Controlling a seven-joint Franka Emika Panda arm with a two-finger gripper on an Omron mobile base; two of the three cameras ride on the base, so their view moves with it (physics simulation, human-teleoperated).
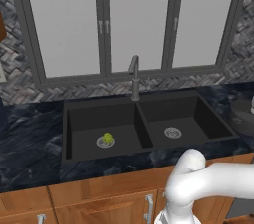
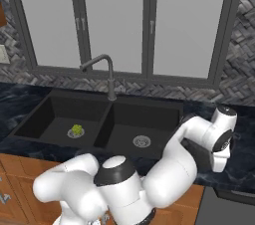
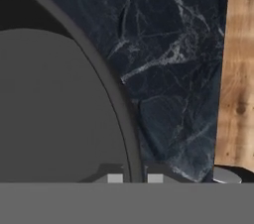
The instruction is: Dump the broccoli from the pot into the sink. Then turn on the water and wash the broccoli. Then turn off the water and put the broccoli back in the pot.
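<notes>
The yellow-green broccoli lies on the silver drain of the black sink's left basin, also seen as the broccoli in the right base view. The dark grey pot stands upright on the counter right of the sink. In the hand view the pot is empty inside, and my gripper points down with one fingertip on each side of its rim, shut on it. The white hand hangs over that spot, the gripper at its lower end.
The grey gooseneck faucet stands behind the divider, its spout over the left basin, with no water running. Dark marble counter surrounds the pot, its front edge meeting wooden cabinets. A window wall rises behind the sink.
</notes>
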